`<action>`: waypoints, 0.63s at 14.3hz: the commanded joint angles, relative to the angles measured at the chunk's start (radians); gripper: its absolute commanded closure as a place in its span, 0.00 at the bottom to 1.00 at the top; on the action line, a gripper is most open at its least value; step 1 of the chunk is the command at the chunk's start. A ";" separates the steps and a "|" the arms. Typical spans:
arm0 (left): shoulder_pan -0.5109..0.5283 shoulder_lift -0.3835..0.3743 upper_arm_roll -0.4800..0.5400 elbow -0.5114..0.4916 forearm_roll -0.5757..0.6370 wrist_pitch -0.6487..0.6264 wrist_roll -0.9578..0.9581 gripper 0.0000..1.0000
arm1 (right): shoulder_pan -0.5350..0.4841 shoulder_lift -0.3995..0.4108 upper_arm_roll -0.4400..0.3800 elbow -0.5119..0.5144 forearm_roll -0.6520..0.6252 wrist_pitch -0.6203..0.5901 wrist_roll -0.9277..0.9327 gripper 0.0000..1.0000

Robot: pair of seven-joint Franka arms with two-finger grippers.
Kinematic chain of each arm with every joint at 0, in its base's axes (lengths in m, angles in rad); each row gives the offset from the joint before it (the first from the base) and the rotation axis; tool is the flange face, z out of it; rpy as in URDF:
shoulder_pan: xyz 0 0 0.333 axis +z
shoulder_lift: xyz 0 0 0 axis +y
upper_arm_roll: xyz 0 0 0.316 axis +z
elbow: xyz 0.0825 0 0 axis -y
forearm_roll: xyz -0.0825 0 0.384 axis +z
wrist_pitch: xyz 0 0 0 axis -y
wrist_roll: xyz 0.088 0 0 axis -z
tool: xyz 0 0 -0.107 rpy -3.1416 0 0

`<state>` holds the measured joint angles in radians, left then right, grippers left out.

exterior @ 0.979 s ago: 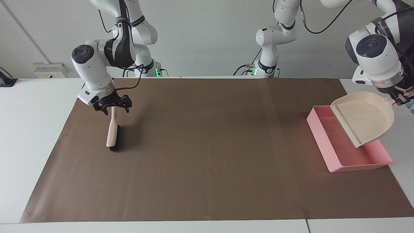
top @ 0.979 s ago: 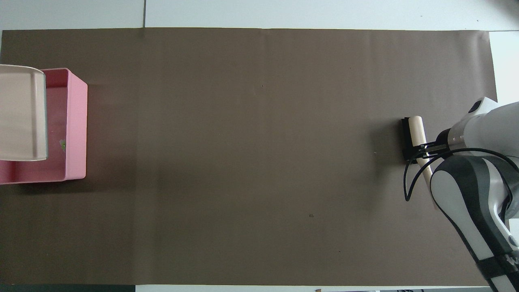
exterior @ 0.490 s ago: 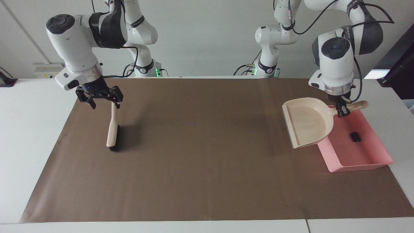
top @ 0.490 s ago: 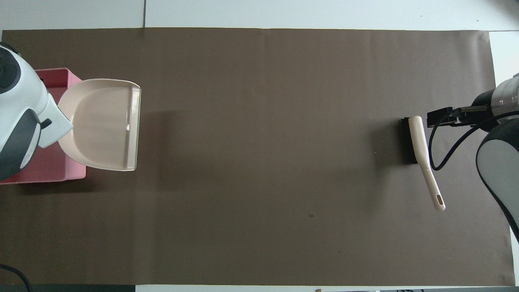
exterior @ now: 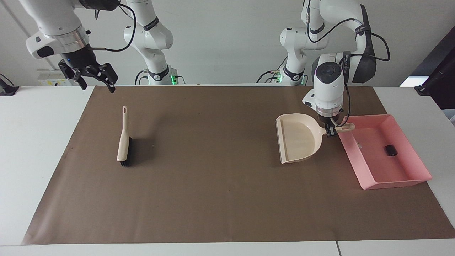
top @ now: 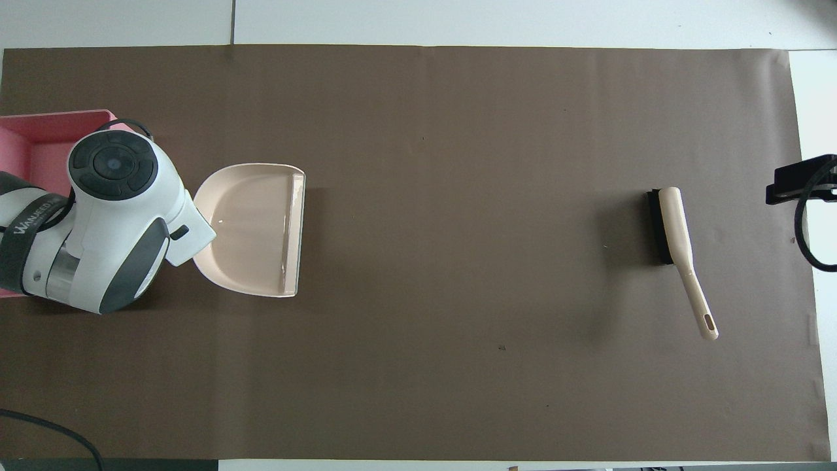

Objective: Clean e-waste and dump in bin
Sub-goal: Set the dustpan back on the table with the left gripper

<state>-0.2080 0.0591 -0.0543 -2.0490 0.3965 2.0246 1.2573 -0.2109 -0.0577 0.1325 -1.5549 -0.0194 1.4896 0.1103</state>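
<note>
Pink bin beside left hand

From my station I see a white table with a wide brown paper sheet spread flat across most of it. A plain pale wall rises at the robots' end, evenly lit, with a small white socket box low on it. A seam splits the tabletop.
</note>
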 commanded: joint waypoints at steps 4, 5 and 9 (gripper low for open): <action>-0.010 0.025 0.016 -0.062 -0.022 0.118 -0.015 1.00 | 0.115 0.006 -0.123 0.016 0.003 -0.043 0.009 0.00; -0.010 0.025 0.016 -0.072 -0.022 0.131 -0.012 1.00 | 0.193 0.006 -0.204 0.015 0.001 -0.045 0.009 0.00; -0.011 0.062 0.016 -0.079 -0.022 0.155 -0.018 1.00 | 0.257 -0.001 -0.260 0.003 0.001 -0.054 0.005 0.00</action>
<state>-0.2079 0.1077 -0.0514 -2.1130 0.3908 2.1430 1.2516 0.0367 -0.0551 -0.1171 -1.5522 -0.0193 1.4494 0.1103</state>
